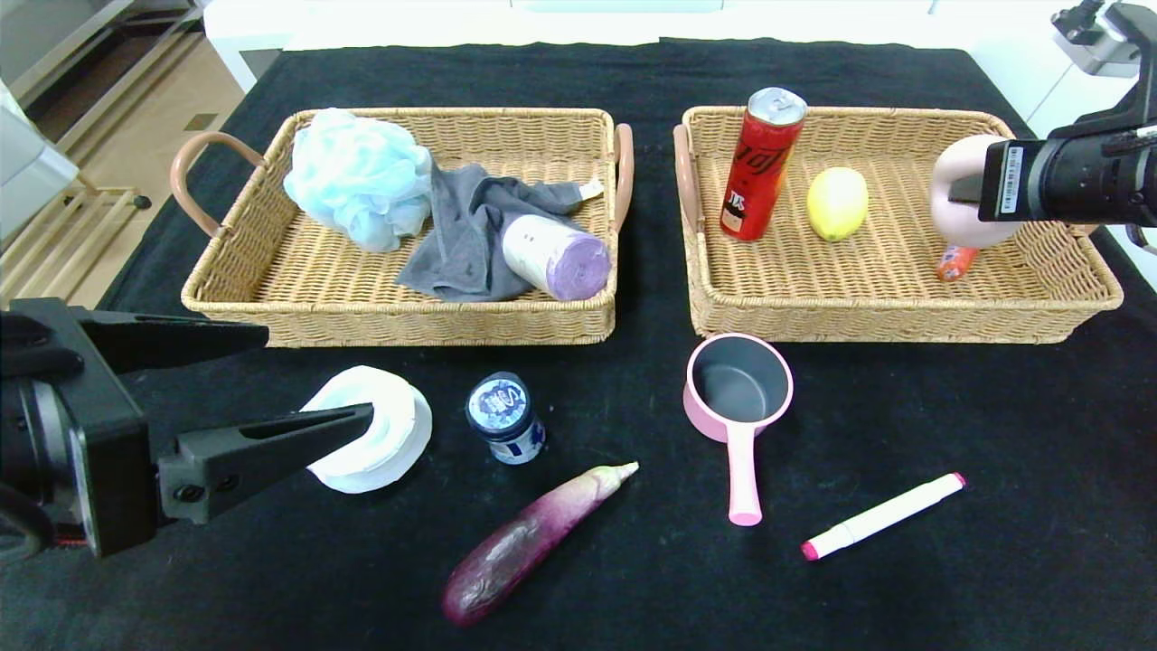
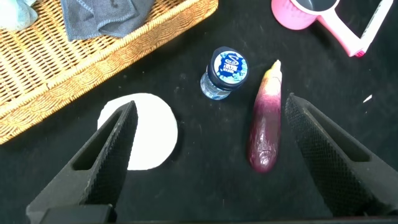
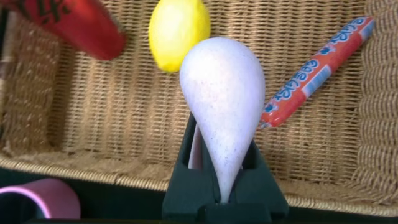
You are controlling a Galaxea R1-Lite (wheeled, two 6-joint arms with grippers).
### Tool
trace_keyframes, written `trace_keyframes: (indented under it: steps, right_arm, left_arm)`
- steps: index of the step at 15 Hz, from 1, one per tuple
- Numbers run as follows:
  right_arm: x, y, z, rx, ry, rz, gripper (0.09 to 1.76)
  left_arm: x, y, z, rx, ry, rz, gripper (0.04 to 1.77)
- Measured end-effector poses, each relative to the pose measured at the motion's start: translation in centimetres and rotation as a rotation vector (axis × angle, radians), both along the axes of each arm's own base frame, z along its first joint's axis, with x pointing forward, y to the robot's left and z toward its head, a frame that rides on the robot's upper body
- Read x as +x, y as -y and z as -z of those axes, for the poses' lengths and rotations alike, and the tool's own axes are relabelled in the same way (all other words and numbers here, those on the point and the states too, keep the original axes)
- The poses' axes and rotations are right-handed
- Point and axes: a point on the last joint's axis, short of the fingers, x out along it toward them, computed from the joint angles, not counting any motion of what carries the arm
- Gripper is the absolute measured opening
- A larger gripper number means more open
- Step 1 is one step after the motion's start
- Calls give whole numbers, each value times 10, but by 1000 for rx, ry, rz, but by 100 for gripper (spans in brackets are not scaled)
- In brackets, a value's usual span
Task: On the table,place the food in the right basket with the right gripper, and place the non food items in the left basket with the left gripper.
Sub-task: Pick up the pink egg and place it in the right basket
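You see the right gripper (image 3: 222, 180) clamped on a pale pink, teardrop-shaped smooth object (image 3: 222, 106), held above the right-hand end of the right woven wicker basket (image 1: 904, 316). Beneath it, on the basket floor, lies a small orange sausage stick in a printed wrapper (image 3: 317, 71); the wrist view shows it just beside the held object, but you cannot tell whether they touch. Farther along the same basket floor rest a yellow lemon (image 1: 837, 203) and, near the basket's left wall, an upright red drink can (image 1: 761, 165), apart from each other.

The left woven wicker basket (image 1: 271, 307) holds a light blue mesh bath sponge (image 1: 359, 178), a crumpled grey cloth (image 1: 470, 237) and a roll of lilac bags in a white sleeve (image 1: 555, 257), the roll lying on the cloth.

Your left gripper (image 1: 312, 384) hangs low over the near-left part of the black table cover (image 1: 994, 506), its jaws spread wide and empty. One finger crosses in front of a flat white round roll of tape (image 1: 380, 429). To that roll's right stands a small jar with a dark blue printed lid (image 1: 504, 418), and nearer you lies a purple eggplant with a pale tip (image 1: 529, 542). A pink saucepan with a grey interior and a straight handle (image 1: 739, 398) sits in front of the right basket, and a white marker pen with a pink cap (image 1: 881, 515) lies to its right, well apart
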Motion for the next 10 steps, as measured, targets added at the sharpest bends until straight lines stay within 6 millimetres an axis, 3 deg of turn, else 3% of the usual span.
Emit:
trace_keyframes:
  steps: [10]
  right_arm:
    - [41, 9, 11, -3, -17, 43, 17]
  left_arm:
    - [0, 0, 0, 0, -1, 3, 172]
